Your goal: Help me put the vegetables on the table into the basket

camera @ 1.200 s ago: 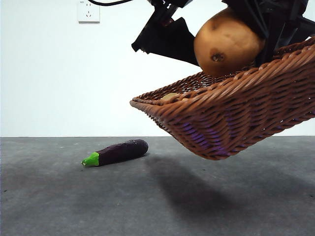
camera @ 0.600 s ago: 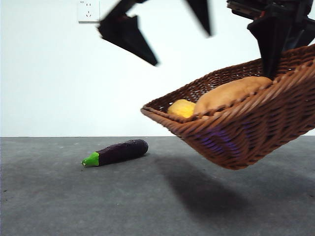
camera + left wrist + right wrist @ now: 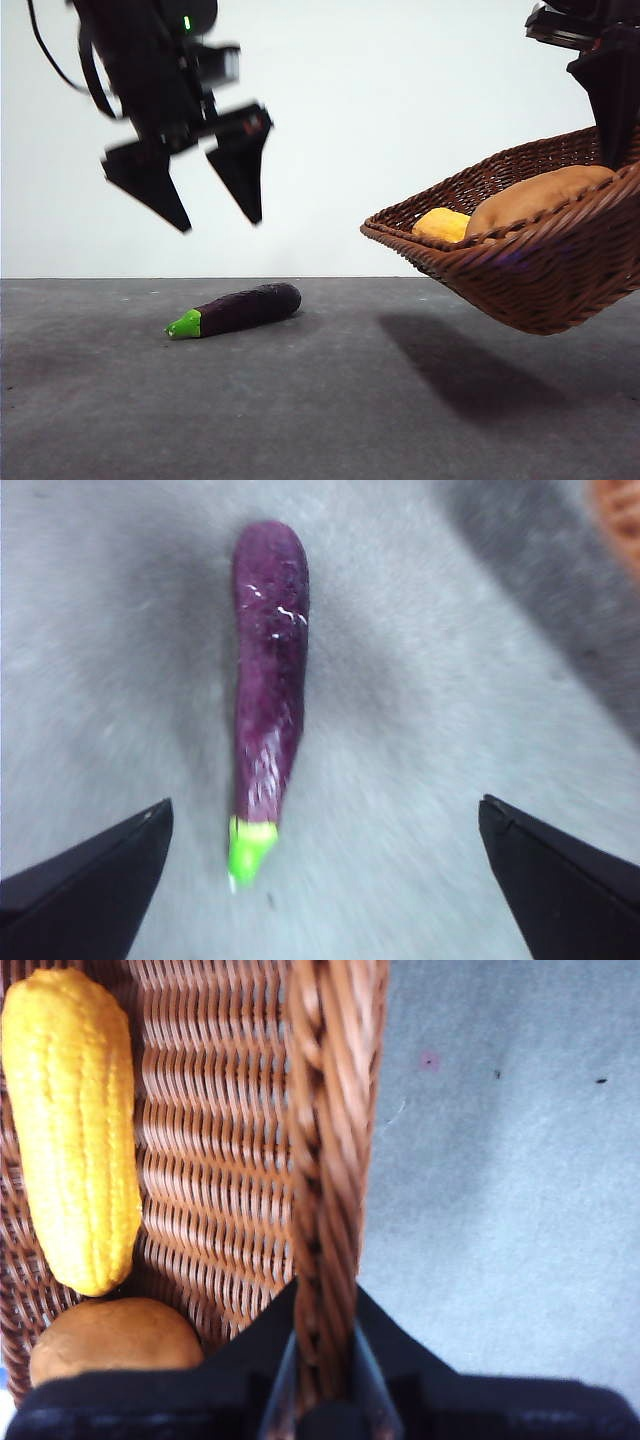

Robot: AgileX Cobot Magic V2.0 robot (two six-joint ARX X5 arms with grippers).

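eggplant (image 3: 236,309) lies alone on the grey table (image 3: 320,400) before a white wall. left gripper (image 3: 200,195) hangs above it, jaws spread wide and empty. right gripper (image 3: 322,1360) pinches the rim of the basket (image 3: 520,270), held tilted off the table with corn (image 3: 72,1125) and potato (image 3: 115,1338) inside.

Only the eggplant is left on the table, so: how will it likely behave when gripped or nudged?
The eggplant looks round, slim and glossy, so it may roll sideways or slip between the jaws. It appears stiff, holding its shape. The open left gripper hangs above it.
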